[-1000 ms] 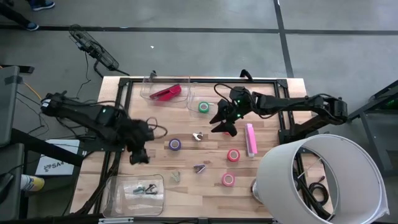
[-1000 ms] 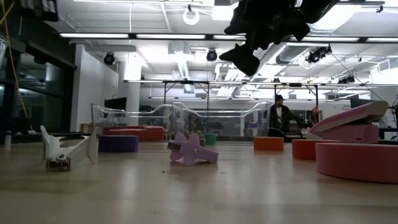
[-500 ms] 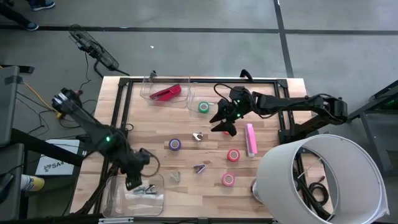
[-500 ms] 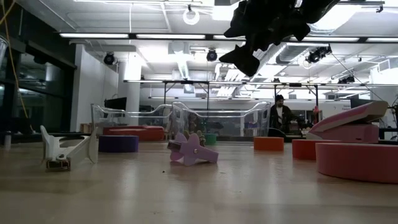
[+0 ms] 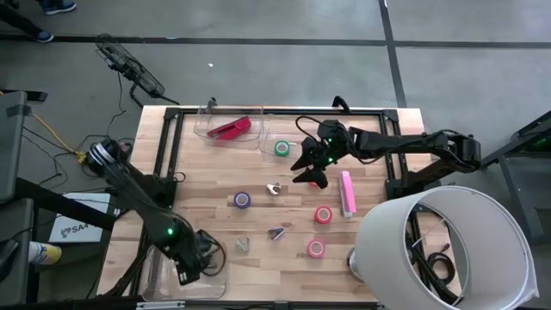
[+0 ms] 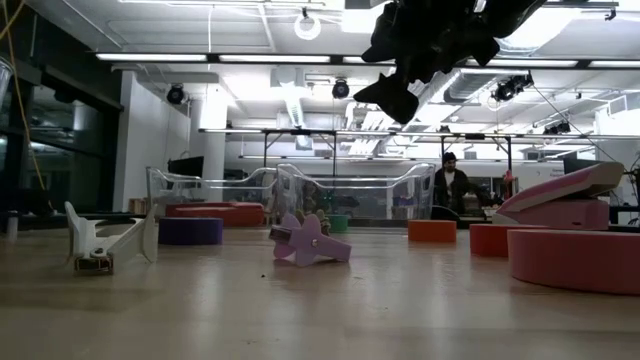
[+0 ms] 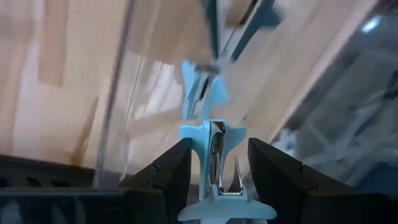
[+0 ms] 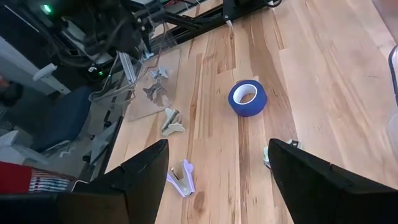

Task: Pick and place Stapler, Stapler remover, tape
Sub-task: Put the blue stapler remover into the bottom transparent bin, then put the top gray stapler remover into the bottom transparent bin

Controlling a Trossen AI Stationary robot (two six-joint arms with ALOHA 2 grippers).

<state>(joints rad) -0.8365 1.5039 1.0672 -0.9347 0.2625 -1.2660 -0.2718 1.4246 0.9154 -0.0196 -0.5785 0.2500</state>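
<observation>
My left fingers are clenched on a light blue staple remover, pinching it by its narrow middle. They hang over the clear bin at the front left corner of the tabletop, where another blue remover already lies. I judge the drop to be the risky part. The hold is narrow, so the remover could twist as I let go, strike the bin's wall and skip out onto the wood. Further right, loose on the tabletop, sit the purple tape, a white staple remover and a purple one. The green tape lies toward the back, near the second clear bin holding the red stapler. My right fingers are released and spread wide, waiting in the air between the green tape and the pink stapler, with two pink tape rolls near that stapler. If that arm came down before the left one cleared, nothing here would collide, since the two work well apart. Only the left wrist view proves what I hold. From above, my own arm covers the remover. The low view misses the left arm altogether, though it shows a person standing in the room beyond.
</observation>
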